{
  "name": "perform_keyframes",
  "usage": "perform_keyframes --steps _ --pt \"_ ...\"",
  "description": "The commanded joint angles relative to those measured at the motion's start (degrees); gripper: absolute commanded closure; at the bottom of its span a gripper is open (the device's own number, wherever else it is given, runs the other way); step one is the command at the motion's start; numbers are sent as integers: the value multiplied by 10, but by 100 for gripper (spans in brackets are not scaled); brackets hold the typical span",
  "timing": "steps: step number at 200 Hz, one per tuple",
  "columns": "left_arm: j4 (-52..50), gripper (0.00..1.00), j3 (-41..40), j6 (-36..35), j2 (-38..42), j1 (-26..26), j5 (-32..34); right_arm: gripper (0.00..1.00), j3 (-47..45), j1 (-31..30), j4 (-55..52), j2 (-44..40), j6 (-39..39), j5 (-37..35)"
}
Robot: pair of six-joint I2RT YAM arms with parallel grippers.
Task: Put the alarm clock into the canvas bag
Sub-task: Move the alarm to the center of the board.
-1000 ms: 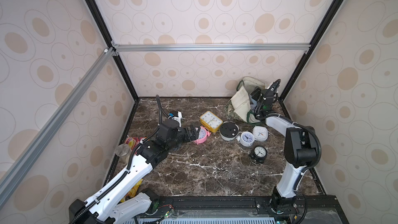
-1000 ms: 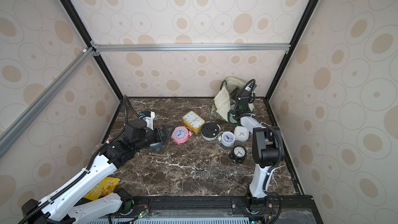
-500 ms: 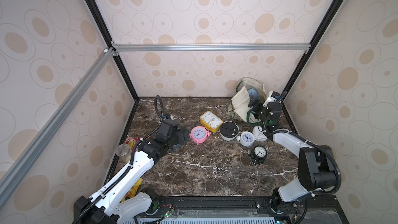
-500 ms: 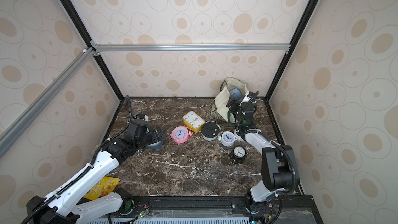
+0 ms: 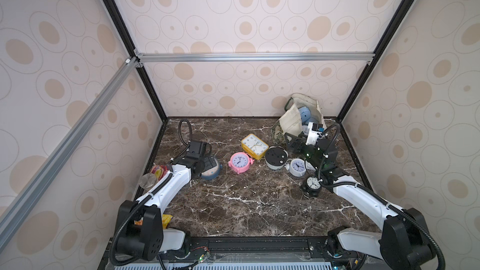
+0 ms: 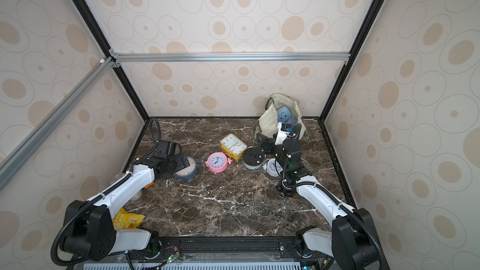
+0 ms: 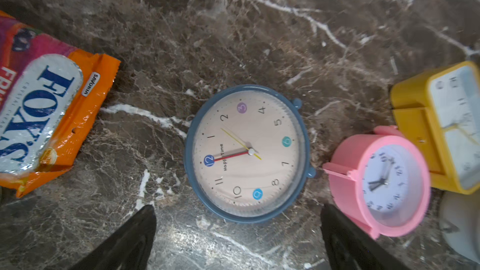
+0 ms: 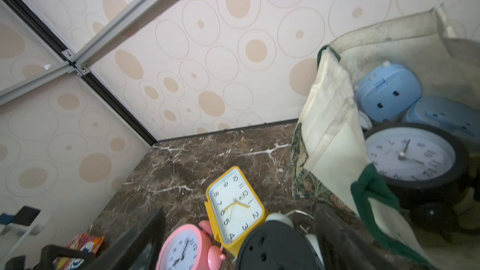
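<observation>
Alarm clock [image 7: 249, 154], blue-rimmed, lies face up on the marble table [image 5: 246, 203] at the near left, directly under the left gripper [image 7: 237, 207], whose fingers are spread wide and empty. Likely light, rigid plastic with a slick clear front; best pinched across the rim, low against the stone. Farther right, right gripper [image 5: 294, 142] also gapes empty; canvas bag [image 5: 291, 123] slumps open in the far right corner, clocks [image 8: 387, 94] inside

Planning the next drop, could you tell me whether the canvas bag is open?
Open: the canvas bag gapes, blue clocks visible inside.

face-up blue clock [image 7: 248, 154], open canvas bag [image 5: 291, 122]
</observation>
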State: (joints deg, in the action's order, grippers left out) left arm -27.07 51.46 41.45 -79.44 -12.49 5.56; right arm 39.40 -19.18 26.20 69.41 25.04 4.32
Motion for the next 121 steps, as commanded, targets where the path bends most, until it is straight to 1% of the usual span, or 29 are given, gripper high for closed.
perform_keyframes --steps 1,26,60,121 --pt "25 2 26 -27 -37 18 -5 10 -18 -17 -28 -14 9 38" --pt "66 2 39 -41 -71 19 -12 10 -34 -36 -38 -22 2 53" --pt "49 2 83 -47 -133 20 8 11 -49 -37 -48 -28 15 74" --pt "71 1 120 -85 -203 19 -42 12 -59 -38 -38 -21 30 100"
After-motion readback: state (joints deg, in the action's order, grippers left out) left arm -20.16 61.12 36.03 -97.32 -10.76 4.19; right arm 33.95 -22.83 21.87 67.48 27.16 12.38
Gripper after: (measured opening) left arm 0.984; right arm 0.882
